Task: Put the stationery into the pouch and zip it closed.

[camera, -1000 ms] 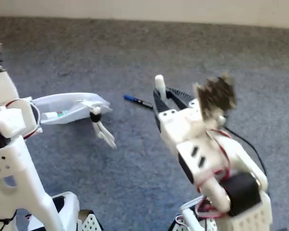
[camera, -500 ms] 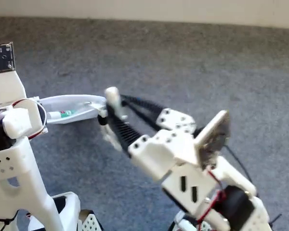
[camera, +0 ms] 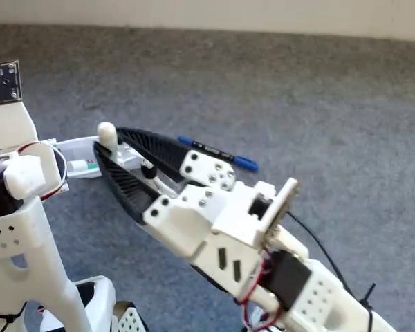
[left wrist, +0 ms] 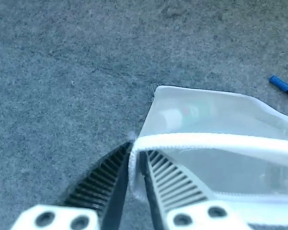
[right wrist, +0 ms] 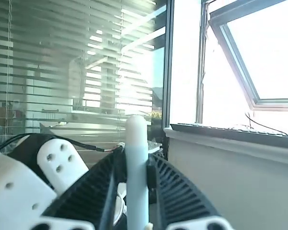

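The pouch (camera: 75,148) sits left of centre in the high view, a tube (left wrist: 175,116) inside. The left gripper (left wrist: 134,155) pinches its zip edge, seen from the left wrist. The right gripper (camera: 105,145) covers the pouch's right end and clamps a white stick (camera: 107,131). A blue pen (camera: 243,163) lies mid-frame, clear of that arm.

- Your right arm (camera: 207,221) covers part of the pouch (camera: 79,151) in the high view; one end shows.
- In your left wrist view the pen (left wrist: 280,84) and the pouch run off the edge.
- The item (left wrist: 175,115) inside the pouch looks like a tube.
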Action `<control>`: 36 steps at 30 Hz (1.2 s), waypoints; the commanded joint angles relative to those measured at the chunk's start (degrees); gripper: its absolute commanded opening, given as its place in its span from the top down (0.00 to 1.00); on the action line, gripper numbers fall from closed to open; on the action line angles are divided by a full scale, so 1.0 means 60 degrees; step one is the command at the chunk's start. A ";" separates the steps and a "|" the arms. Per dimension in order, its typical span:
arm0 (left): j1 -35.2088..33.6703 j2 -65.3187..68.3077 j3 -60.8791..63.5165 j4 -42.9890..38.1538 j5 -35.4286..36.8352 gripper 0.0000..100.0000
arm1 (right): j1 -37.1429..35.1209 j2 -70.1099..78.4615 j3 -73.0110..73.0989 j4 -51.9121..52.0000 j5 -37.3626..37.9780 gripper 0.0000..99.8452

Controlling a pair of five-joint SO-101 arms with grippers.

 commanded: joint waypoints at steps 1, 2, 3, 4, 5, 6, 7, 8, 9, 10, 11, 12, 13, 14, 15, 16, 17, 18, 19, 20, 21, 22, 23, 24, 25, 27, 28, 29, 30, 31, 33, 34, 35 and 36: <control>0.0139 0.0139 0.0022 0.0015 0.0103 1.00 | 0.0183 0.0930 -0.0110 -0.1634 -0.0029 0.99; 0.0139 0.0139 0.0022 0.0029 0.0103 1.00 | 0.0359 0.1253 -0.0110 -0.2015 -0.0029 0.99; 0.0125 0.0139 0.0022 0.0029 0.0103 1.00 | 0.0491 0.1560 -0.0110 -0.2440 -0.0029 0.99; 0.0125 0.0139 0.0022 0.0029 0.0103 1.00 | 0.0667 0.1824 -0.0110 -0.2821 -0.0029 0.99; 0.0110 0.0139 0.0022 0.0044 0.0103 1.00 | 0.0872 0.2073 -0.0110 -0.3143 -0.0029 0.99; 0.0110 0.0139 0.0022 0.0044 0.0103 1.00 | 0.1004 0.2278 -0.0095 -0.3363 -0.0029 0.99; 0.0110 0.0139 0.0022 0.0044 0.0103 1.00 | 0.1121 0.2440 -0.0081 -0.3509 -0.0029 0.99; 0.0110 0.0139 0.0022 0.0044 0.0103 1.00 | 0.1209 0.2498 -0.0066 -0.3524 -0.0029 0.99; 0.0110 0.0139 0.0022 0.0044 0.0103 1.00 | 0.1223 0.2513 -0.0051 -0.3568 -0.0029 0.99; 0.0110 0.0139 0.0022 0.0044 0.0103 1.00 | 0.1223 0.2513 -0.0051 -0.3568 -0.0029 0.99; 0.0110 0.0139 0.0022 0.0044 0.0103 1.00 | 0.1223 0.2513 -0.0007 -0.3568 -0.0029 0.99; 0.0110 0.0139 0.0022 0.0044 0.0103 1.00 | 0.1223 0.2513 0.0095 -0.3509 -0.0029 0.99; 0.0110 0.0139 0.0022 0.0044 0.0103 1.00 | 0.1223 0.2513 0.0286 -0.3553 -0.0029 0.99; 0.0110 0.0139 0.0022 0.0044 0.0103 1.00 | 0.1223 0.2513 0.0447 -0.3568 -0.0029 0.99; 0.0110 0.0139 0.0022 0.0044 0.0103 1.00 | 0.1223 0.2513 0.0608 -0.3568 -0.0029 0.99; 0.0110 0.0139 0.0022 0.0044 0.0103 1.00 | 0.1238 0.2513 0.0755 -0.3568 -0.0015 0.99; 0.0110 0.0139 0.0022 0.0044 0.0103 1.00 | 0.1238 0.2513 0.0974 -0.3568 0.0000 0.99; 0.0110 0.0139 0.0022 0.0044 0.0103 1.00 | 0.1238 0.2513 0.1179 -0.3568 0.0147 0.99; 0.0110 0.0139 0.0022 0.0044 0.0103 1.00 | 0.1209 0.2498 0.1414 -0.3568 0.0352 0.99; 0.0110 0.0139 0.0037 0.0044 0.0103 1.00 | 0.1194 0.2498 0.1634 -0.3568 0.0586 0.99; 0.0110 0.0139 0.0037 0.0044 0.0103 1.00 | 0.1179 0.2498 0.1839 -0.3568 0.0777 0.99; 0.0110 0.0139 0.0037 0.0044 0.0103 1.00 | 0.1179 0.2498 0.2015 -0.3568 0.0952 0.99; 0.0110 0.0139 0.0037 0.0044 0.0103 1.00 | 0.1179 0.2498 0.2205 -0.3568 0.1099 0.99; 0.0110 0.0139 0.0037 0.0044 0.0103 1.00 | 0.1136 0.2498 0.2396 -0.3568 0.1245 0.99; 0.0110 0.0139 0.0037 0.0044 0.0103 1.00 | 0.1106 0.2498 0.2586 -0.3568 0.1377 0.99; 0.0110 0.0139 0.0037 0.0044 0.0103 1.00 | 0.1092 0.2498 0.2938 -0.3568 0.1641 0.99; 0.0110 0.0139 0.0037 0.0044 0.0103 1.00 | 0.1092 0.2498 0.3084 -0.3568 0.1685 0.99; 0.0110 0.0139 0.0037 0.0044 0.0103 1.00 | 0.1092 0.2498 0.3201 -0.3568 0.1656 0.99; 0.0110 0.0139 0.0037 0.0044 0.0103 1.00 | 0.1092 0.2498 0.3275 -0.3568 0.1656 0.97; 0.0110 0.0139 0.0037 0.0044 0.0103 1.00 | 0.1106 0.2498 0.3333 -0.3568 0.1656 0.94; 0.0110 0.0139 0.0037 0.0044 0.0103 1.00 | 0.1106 0.2498 0.3363 -0.3509 0.1656 0.88; 0.0110 0.0139 0.0037 0.0044 0.0103 1.00 | 0.1106 0.2498 0.3363 -0.3495 0.1641 0.86; 0.0110 0.0139 0.0037 0.0044 0.0103 1.00 | 0.1106 0.2498 0.3377 -0.3495 0.1641 0.84; 0.0110 0.0139 0.0037 0.0044 0.0103 1.00 | 0.1121 0.2498 0.3377 -0.3495 0.1641 0.84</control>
